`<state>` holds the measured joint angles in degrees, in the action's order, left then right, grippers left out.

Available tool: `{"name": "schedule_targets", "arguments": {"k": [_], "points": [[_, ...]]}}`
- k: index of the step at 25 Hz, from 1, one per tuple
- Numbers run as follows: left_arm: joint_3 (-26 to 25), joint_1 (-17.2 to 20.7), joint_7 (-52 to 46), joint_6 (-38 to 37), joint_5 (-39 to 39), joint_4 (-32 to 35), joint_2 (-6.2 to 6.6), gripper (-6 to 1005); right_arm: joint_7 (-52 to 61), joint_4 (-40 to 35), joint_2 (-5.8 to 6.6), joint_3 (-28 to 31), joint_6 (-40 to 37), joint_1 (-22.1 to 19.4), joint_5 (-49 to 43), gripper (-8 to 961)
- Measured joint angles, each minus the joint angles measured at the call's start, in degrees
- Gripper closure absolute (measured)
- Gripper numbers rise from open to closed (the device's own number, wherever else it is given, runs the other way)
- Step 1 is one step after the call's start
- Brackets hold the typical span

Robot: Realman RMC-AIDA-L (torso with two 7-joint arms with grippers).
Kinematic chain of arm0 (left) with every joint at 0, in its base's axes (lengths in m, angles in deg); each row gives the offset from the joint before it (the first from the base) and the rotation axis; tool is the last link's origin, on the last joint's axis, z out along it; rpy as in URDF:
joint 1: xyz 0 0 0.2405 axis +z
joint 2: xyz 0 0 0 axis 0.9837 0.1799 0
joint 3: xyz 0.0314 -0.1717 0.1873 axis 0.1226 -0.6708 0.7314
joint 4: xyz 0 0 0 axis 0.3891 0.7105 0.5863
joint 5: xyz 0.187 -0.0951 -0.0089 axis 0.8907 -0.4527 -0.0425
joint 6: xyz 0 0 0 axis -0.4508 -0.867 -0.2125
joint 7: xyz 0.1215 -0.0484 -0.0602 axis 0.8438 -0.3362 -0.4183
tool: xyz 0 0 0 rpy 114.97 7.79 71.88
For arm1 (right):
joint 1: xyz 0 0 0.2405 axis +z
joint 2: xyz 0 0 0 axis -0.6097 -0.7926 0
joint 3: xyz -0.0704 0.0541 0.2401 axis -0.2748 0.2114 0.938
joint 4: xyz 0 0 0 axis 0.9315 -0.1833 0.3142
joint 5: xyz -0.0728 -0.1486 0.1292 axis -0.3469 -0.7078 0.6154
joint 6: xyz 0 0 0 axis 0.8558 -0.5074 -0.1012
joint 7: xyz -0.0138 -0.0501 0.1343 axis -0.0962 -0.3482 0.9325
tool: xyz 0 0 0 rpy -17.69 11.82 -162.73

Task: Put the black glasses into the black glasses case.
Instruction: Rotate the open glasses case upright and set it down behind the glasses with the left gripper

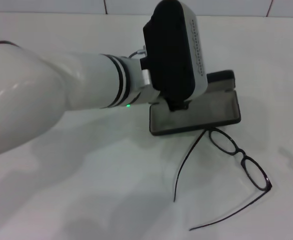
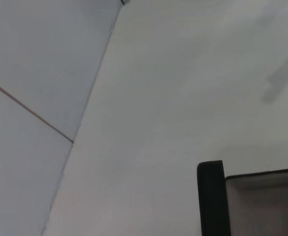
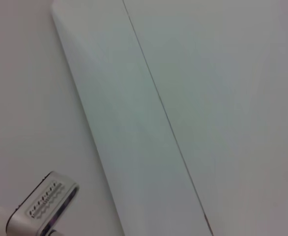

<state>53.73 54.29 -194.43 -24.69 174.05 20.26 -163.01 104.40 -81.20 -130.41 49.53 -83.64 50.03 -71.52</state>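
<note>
The black glasses case [image 1: 211,112] lies open on the white table, grey lining up, its lid behind it. A corner of it also shows in the left wrist view [image 2: 212,196]. The black glasses [image 1: 241,156] lie just in front and to the right of the case, lenses close to its front right corner, both temple arms spread open towards the front. My left gripper [image 1: 178,105] hangs over the case's left part, its tip at the raised lid. The gripper's body hides its fingers. My right gripper is out of view.
The white table [image 1: 86,190] runs back to a tiled wall [image 1: 106,6]. The left arm [image 1: 61,95] crosses the left half of the head view. The right wrist view shows the left gripper's housing [image 3: 45,201] far off and the wall.
</note>
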Motion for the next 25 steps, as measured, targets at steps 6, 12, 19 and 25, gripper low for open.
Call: {"name": "schedule_targets", "arguments": {"k": [6, 12, 19, 25], "points": [[-1.5, 0.5, 0.1, 0.8, 0.8, 2.9, 0.11, 806, 0.0, 0.0, -0.09, 0.0, -0.5, -0.6, -0.1, 148], [-2.1, -0.1, 0.5, 4.4, 4.2, -1.7, 0.04, 796, 0.0, 0.1, -0.09, 0.0, -0.5, -0.7, -0.1, 148], [-1.1, -2.3, 1.7, 6.9, 4.0, -8.4, -0.09, 784, 0.0, 0.2, -0.09, 0.0, 0.0, -0.3, -0.1, 148], [1.1, -2.5, 1.2, 6.4, 4.3, -8.2, -0.11, 774, 0.0, 0.2, -0.09, 0.0, 0.1, -0.4, -0.1, 149]]}}
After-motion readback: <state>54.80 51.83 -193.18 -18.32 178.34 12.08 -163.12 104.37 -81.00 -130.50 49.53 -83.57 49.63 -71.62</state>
